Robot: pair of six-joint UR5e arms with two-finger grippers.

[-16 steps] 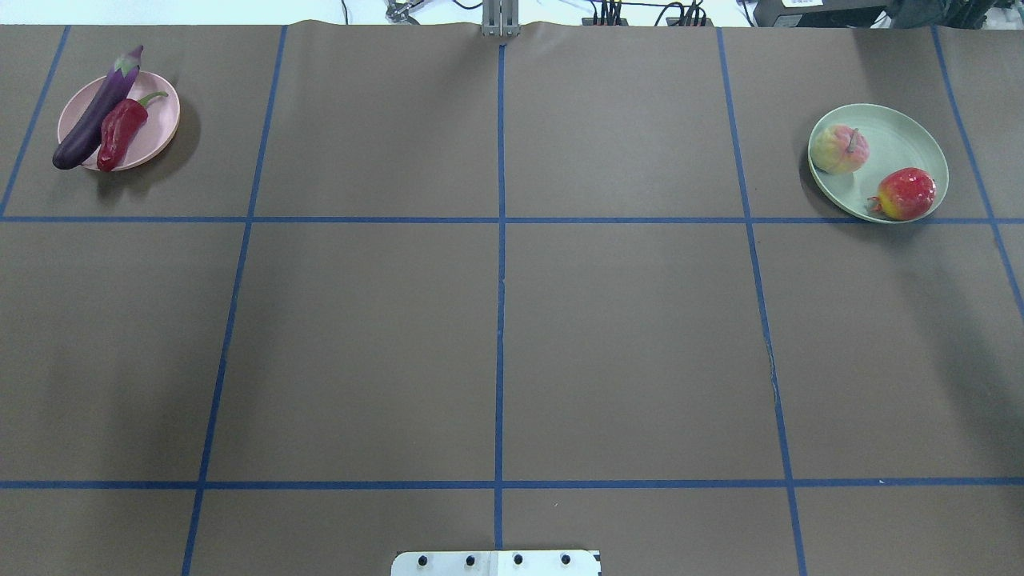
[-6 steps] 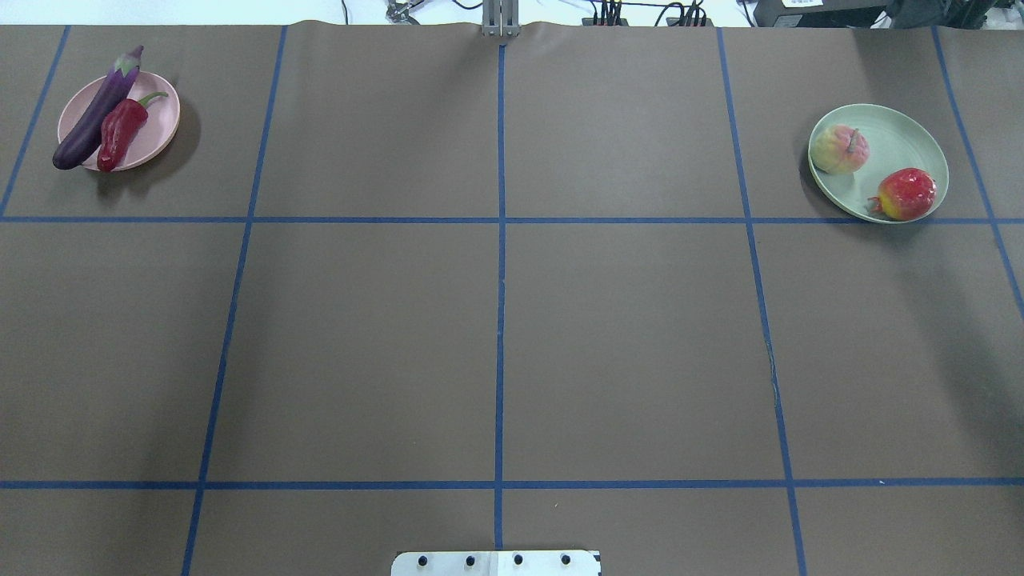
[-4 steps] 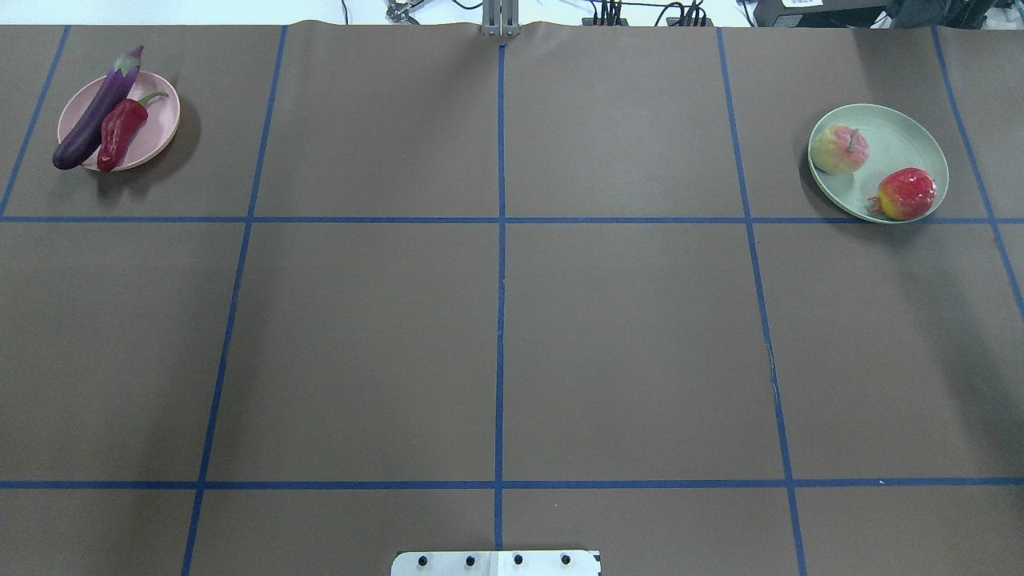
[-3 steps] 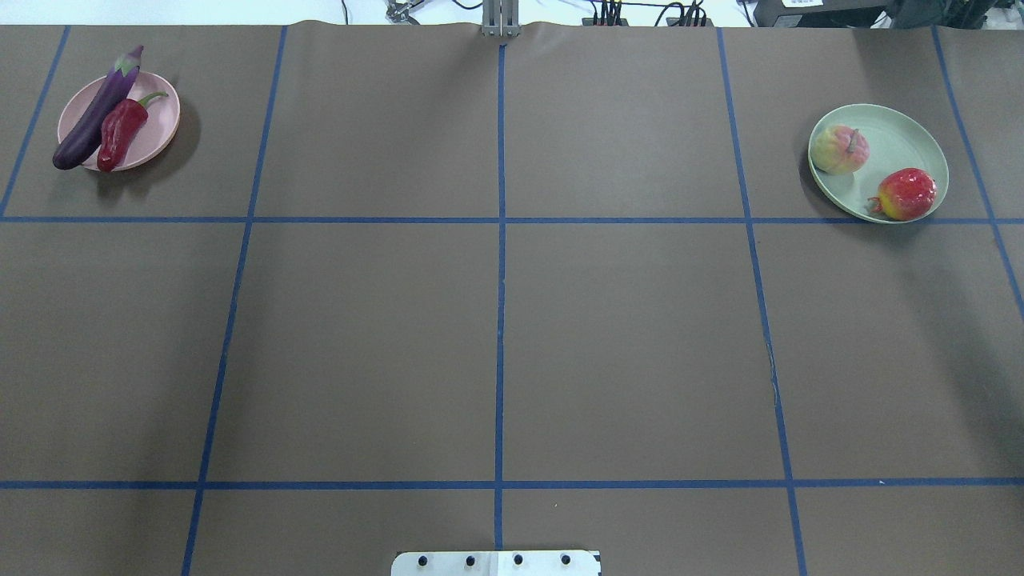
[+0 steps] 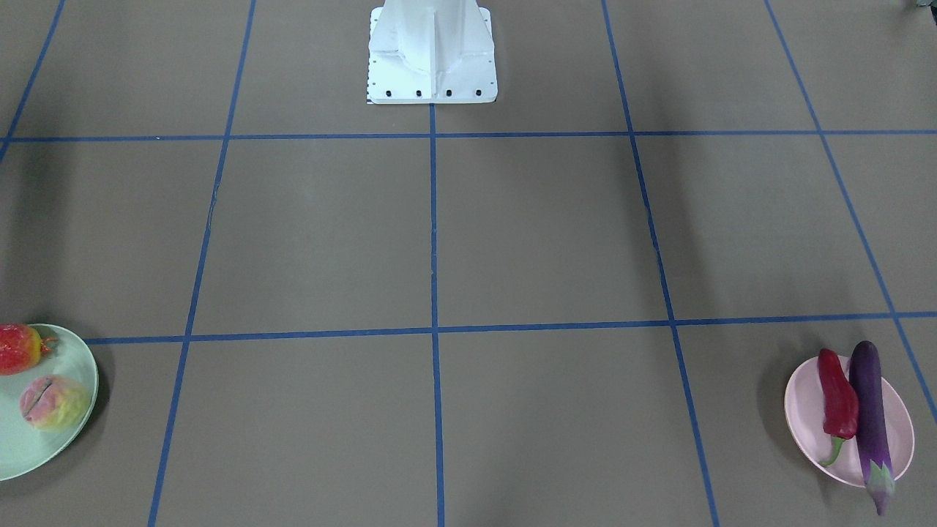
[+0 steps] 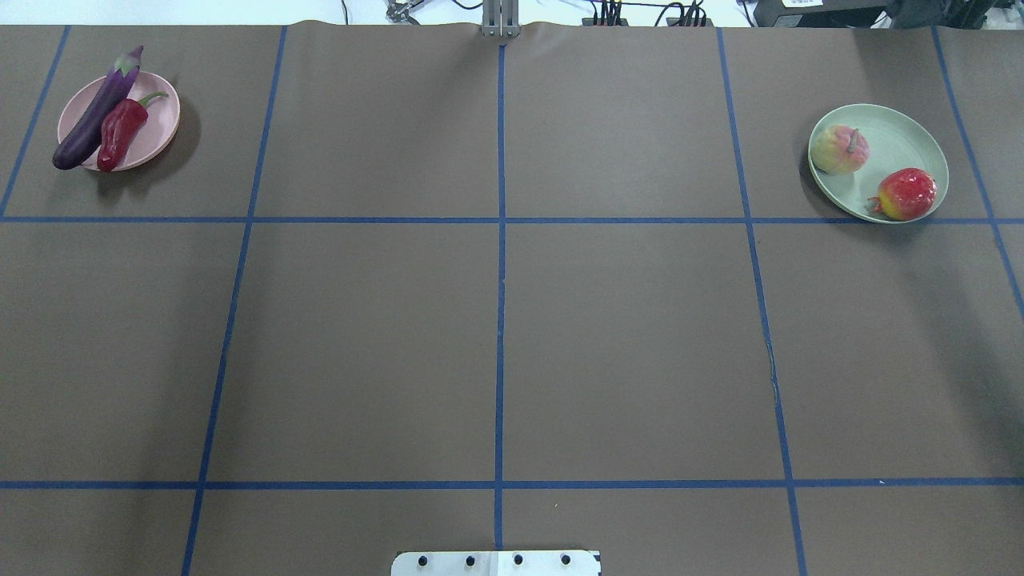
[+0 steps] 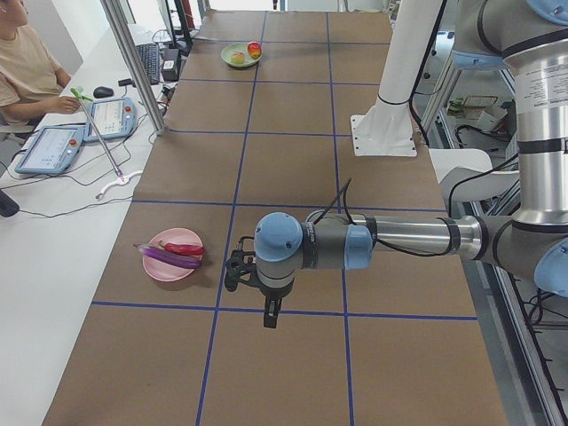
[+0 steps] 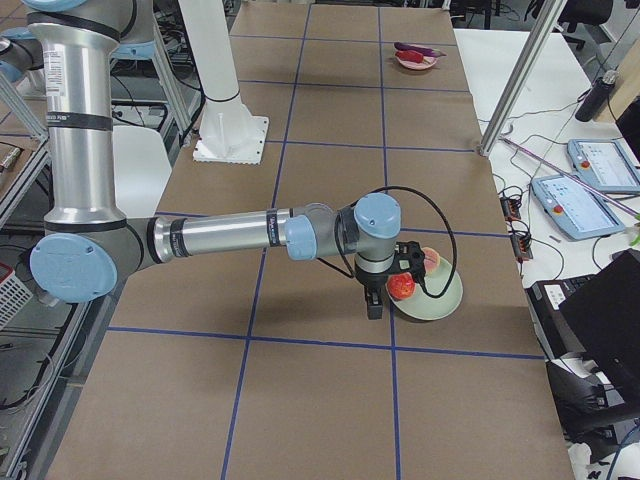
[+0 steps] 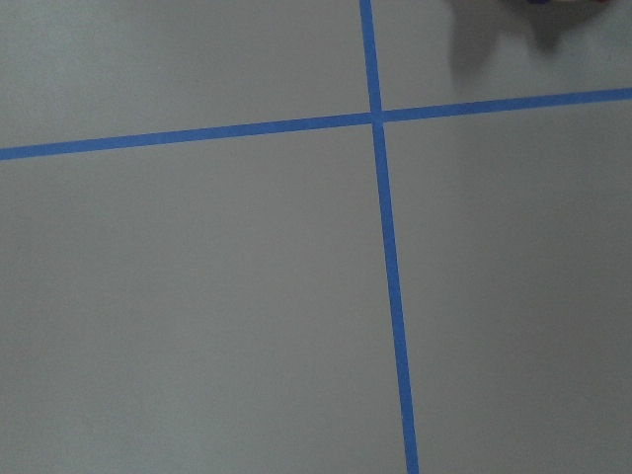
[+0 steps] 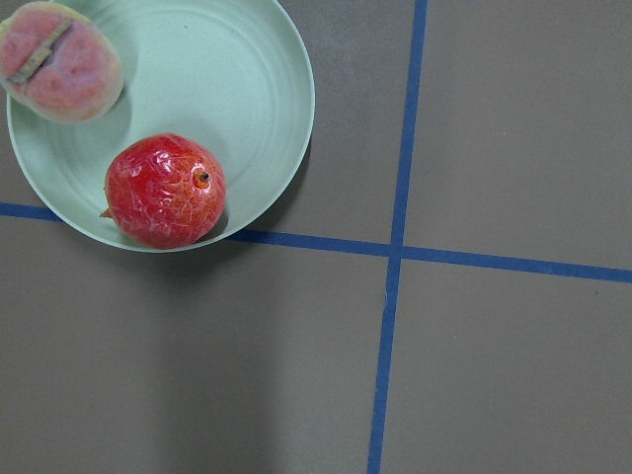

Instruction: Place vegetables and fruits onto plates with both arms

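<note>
The purple eggplant and red chili pepper lie side by side on the pink plate at the far left. The peach and bumpy red fruit lie on the mint green plate at the far right. My left gripper shows only in the exterior left view, above the table right of the pink plate. My right gripper shows only in the exterior right view, beside the mint plate. I cannot tell whether either is open or shut. The right wrist view looks down on the red fruit.
The brown table carries a blue tape grid. The white pedestal base stands at the robot's edge. An operator sits by tablets beyond the far edge, behind an aluminium post.
</note>
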